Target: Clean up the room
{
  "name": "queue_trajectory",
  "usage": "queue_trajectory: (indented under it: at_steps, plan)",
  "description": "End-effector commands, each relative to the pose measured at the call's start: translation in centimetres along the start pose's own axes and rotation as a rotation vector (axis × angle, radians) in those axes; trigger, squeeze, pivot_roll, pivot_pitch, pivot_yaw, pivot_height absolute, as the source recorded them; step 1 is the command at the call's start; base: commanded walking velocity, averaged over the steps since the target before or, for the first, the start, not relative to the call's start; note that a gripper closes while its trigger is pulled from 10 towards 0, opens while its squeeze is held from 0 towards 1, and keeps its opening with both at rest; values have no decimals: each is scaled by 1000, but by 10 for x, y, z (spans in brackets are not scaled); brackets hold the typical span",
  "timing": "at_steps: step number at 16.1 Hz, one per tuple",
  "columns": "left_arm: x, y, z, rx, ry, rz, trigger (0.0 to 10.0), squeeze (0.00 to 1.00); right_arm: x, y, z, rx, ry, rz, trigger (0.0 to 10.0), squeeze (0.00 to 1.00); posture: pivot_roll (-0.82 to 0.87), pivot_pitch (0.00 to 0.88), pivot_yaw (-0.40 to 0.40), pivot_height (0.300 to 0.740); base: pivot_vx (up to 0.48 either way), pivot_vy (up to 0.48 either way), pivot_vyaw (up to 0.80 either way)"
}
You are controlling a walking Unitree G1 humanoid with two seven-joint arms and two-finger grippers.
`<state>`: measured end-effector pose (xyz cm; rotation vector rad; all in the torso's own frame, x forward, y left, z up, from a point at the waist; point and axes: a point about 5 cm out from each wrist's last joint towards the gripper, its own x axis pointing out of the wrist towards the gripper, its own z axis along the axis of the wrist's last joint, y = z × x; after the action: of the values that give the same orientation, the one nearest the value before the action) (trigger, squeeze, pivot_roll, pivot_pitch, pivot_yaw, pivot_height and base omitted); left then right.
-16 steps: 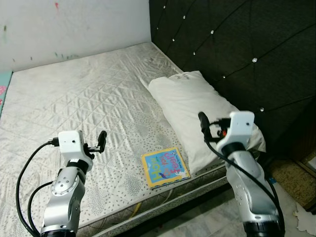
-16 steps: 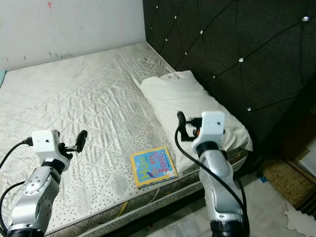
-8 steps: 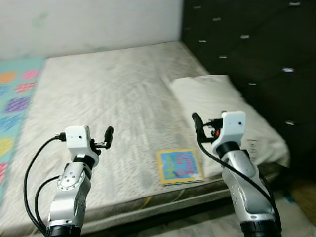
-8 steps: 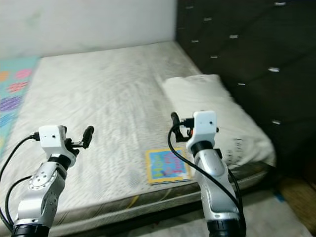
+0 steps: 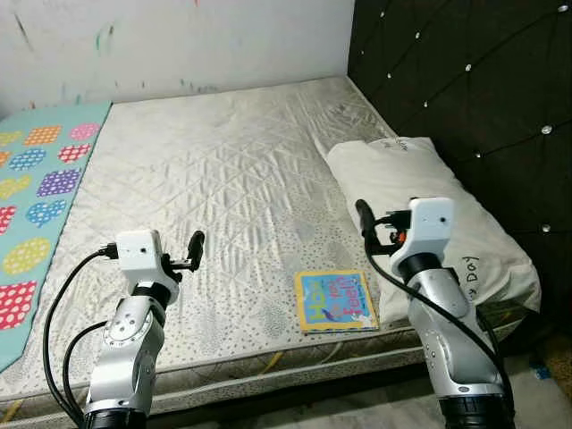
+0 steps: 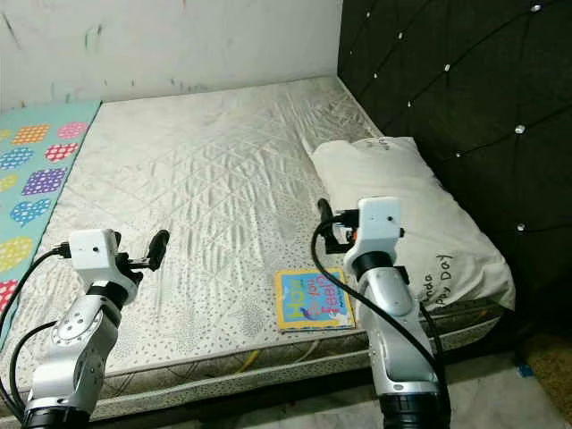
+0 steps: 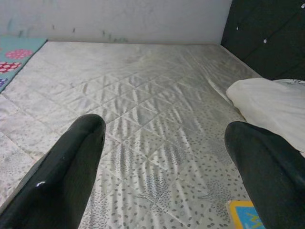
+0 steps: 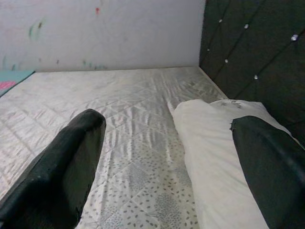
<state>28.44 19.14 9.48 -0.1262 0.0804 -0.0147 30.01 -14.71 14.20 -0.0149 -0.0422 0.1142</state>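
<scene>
With my left gripper [image 7: 157,157] and right gripper [image 8: 167,157] both spread wide and empty, I judge the thin, yellow-bordered blue picture book [image 5: 336,299] lying flat on the quilted white mattress [image 5: 223,179] light and stiff, best pinched by its near edge.

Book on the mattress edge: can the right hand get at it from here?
Probably yes. The book lies flat near the mattress edge with nothing on it, and the right hand, open, hovers well above and beside it. The pillow sits alongside, not over it.

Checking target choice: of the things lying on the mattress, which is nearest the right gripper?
The pillow, beside the headboard; the picture book lies flat near the mattress front edge.
</scene>
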Motion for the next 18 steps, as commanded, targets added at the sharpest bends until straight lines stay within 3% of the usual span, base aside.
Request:
queue_trajectory:
  at_steps: [1, 5, 18]
  plan:
    - [-2, 5, -3, 8, 19, 11, 10000, 0, 2, 5, 0, -4, -5, 32, 10000, 0, -186, 0, 39, 740, 0, 0, 800]
    - [-2, 5, -3, -2, 20, 5, 10000, 0, 1, 4, 0, -11, -5, 15, 10000, 0, -185, 0, 38, 740, 0, 0, 798]
    - [-4, 5, 0, -23, -1, -20, 10000, 0, 0, 1, -3, 25, -3, 11, 10000, 0, -183, 0, 33, 740, 0, 0, 0]
